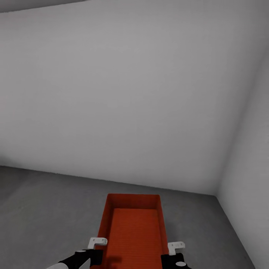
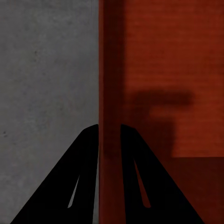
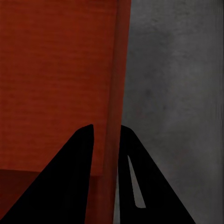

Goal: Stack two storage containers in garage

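head view, container [image 1: 134,228] between grippers, corner ahead

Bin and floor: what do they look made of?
The bin looks like orange-red plastic, matte, with thin walls and faint fine ribbing on its base; it is a render, so that is a guess. The floor looks like bare concrete: dark grey, rough and mottled with small specks, no sheen.

Plain white-grey wall [image 1: 123,93] fills most of the head view; a second wall [image 1: 250,157] meets it at a corner on the right; both bare
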Motion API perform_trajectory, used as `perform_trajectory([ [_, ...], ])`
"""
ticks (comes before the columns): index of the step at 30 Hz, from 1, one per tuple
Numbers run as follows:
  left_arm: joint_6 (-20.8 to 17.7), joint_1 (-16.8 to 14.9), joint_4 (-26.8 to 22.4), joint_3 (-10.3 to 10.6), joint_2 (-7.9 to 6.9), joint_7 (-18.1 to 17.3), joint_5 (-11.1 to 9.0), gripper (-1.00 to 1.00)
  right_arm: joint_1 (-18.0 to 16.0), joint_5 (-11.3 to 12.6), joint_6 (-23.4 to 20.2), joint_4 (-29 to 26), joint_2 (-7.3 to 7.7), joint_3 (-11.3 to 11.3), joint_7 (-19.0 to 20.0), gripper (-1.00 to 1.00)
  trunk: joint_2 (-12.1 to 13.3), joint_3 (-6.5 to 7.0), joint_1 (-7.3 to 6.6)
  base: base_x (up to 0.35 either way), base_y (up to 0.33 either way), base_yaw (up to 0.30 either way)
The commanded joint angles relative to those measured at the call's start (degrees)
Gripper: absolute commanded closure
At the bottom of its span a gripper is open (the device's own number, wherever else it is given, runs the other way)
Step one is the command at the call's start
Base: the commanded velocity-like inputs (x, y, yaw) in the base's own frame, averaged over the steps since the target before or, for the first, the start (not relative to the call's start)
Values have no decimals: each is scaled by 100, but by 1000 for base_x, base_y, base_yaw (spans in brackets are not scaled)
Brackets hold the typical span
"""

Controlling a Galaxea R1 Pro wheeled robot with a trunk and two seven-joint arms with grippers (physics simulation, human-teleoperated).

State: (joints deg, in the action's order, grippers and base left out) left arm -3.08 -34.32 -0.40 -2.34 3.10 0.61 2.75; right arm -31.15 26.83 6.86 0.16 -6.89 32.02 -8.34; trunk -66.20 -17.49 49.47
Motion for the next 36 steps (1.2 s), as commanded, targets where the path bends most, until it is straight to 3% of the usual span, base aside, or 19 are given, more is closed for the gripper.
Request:
perform_trajectory([
  [1,-26,-4,-4,86,-11,79,59,100,-5,94,35,10,109,76,-36,100,-4,-7,3,322,0,-248],
  [18,-17,-4,-4,85,-11,79,56,100,-5,94,35,10,109,76,-36,100,-4,-7,3,274,0,-248],
  [29,-17,-4,-4,87,-11,84,51,100,-5,94,35,10,110,76,-36,100,-4,-7,3,52,0,-240],
  [36,-17,-4,-4,88,-11,88,49,100,-5,94,28,10,117,76,-36,100,-4,-7,3,0,0,-26],
])
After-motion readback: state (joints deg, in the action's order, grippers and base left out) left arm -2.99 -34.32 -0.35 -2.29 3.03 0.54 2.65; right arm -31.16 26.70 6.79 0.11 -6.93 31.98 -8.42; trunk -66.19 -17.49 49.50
